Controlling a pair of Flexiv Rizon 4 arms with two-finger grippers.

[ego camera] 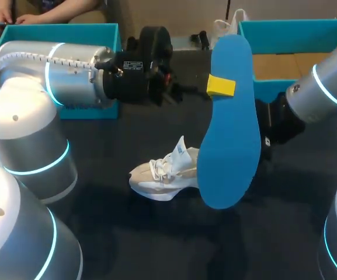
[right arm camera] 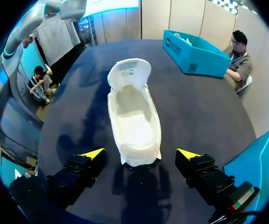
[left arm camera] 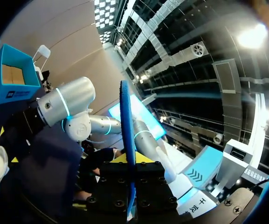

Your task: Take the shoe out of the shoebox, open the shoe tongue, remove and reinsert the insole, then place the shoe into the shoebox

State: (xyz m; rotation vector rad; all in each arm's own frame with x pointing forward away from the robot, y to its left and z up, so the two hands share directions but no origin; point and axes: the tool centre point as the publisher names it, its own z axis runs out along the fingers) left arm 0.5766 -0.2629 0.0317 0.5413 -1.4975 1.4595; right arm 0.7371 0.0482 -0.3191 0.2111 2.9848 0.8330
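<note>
At the far left of the dark table, one teal shoebox is sitting with its open side up. The left arm is coming in over the near wall of that box and reaching toward the middle. The left gripper is holding the blue insole up in the air, well above the table, with one yellow fingertip pressing on the broad face that looks at the head camera. In the left wrist view the left gripper is clamping the insole from both sides, with the insole showing edge-on and rising straight out from between the fingers. Below it, near the middle of the table, the white shoe is lying on its sole with its toe pointing left and its tongue standing up; its right end is hiding behind the insole in the head view. The shoe is showing a hollow, open inside in the right wrist view, with the tongue folded out at the end far from the right gripper. That claw is standing wide, its two yellow fingertips well apart on either side of the shoe's near end and not pressing it. The right arm is entering from the right edge, its black gripper body partly hidden behind the insole. At the far right a second teal shoebox is sitting open, showing a brown bottom.
</note>
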